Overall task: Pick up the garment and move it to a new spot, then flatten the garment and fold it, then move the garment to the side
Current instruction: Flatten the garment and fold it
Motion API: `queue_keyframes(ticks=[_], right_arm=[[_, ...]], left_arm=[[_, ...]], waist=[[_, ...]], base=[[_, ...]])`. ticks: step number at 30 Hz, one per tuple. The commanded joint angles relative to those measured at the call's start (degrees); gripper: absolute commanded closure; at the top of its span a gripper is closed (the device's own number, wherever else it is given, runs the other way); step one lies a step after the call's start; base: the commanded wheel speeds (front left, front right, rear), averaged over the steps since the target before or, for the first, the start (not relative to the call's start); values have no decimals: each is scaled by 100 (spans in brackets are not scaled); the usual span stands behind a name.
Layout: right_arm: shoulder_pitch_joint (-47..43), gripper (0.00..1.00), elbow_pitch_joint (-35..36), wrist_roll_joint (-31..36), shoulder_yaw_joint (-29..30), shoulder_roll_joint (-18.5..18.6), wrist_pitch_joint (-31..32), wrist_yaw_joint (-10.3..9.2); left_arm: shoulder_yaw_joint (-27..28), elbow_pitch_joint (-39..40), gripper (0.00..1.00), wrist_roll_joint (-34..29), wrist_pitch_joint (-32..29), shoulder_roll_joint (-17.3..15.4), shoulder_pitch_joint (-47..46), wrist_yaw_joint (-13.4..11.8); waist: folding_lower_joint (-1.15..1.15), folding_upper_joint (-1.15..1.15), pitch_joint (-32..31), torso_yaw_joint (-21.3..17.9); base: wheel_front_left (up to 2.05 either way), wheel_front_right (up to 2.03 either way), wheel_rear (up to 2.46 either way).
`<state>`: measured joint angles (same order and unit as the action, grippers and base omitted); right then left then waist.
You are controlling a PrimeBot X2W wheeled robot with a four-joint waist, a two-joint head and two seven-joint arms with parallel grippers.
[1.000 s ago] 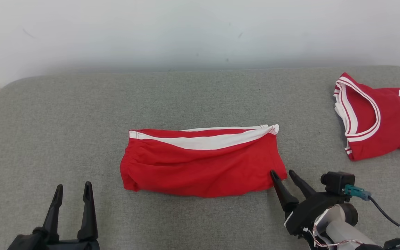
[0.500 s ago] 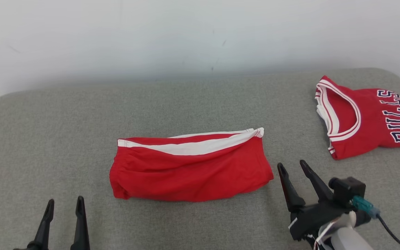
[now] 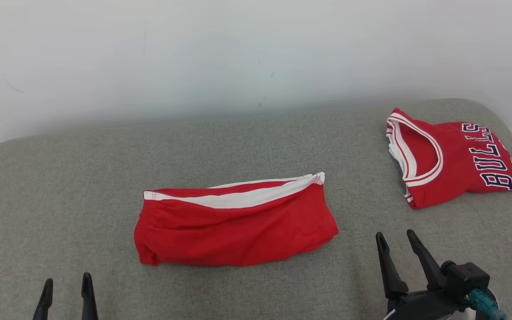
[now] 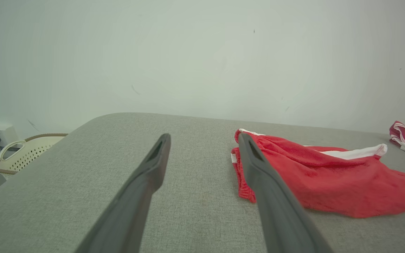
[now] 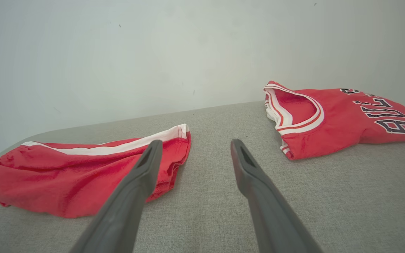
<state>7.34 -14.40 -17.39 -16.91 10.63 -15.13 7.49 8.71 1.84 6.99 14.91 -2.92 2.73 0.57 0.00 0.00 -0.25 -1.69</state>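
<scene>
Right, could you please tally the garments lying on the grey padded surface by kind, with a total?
Red shorts with a white stripe: 1
Red jersey with dark lettering: 1
Total: 2

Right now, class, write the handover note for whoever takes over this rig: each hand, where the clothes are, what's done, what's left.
Left hand: open, empty, apart from the red shorts.
Right hand: open, empty, just right of them.
The shorts lie folded on the grey pad; the jersey lies far right.
Done: placing, flattening, folding, apparently.
Left: likely moving the shorts aside.
</scene>
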Motion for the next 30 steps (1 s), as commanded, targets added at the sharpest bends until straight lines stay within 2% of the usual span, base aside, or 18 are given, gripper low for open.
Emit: queue_keyframes(ticks=[1, 10, 30], right_arm=[[-140, 0, 118, 108, 43, -54, 3, 0], [-394, 0, 559, 334, 92, -169, 151, -1], [-455, 0, 679, 400, 90, -211, 283, 0]], left_arm=[[19, 1, 0, -11, 21, -5, 139, -8], [33, 18, 0, -170, 21, -13, 196, 16], [5, 16, 0, -204, 21, -8, 181, 16]], waist=[[0, 0, -13, -14], [0, 0, -33, -55], [0, 0, -28, -48]], base=[[0, 0, 0], [0, 0, 0], [0, 0, 0]])
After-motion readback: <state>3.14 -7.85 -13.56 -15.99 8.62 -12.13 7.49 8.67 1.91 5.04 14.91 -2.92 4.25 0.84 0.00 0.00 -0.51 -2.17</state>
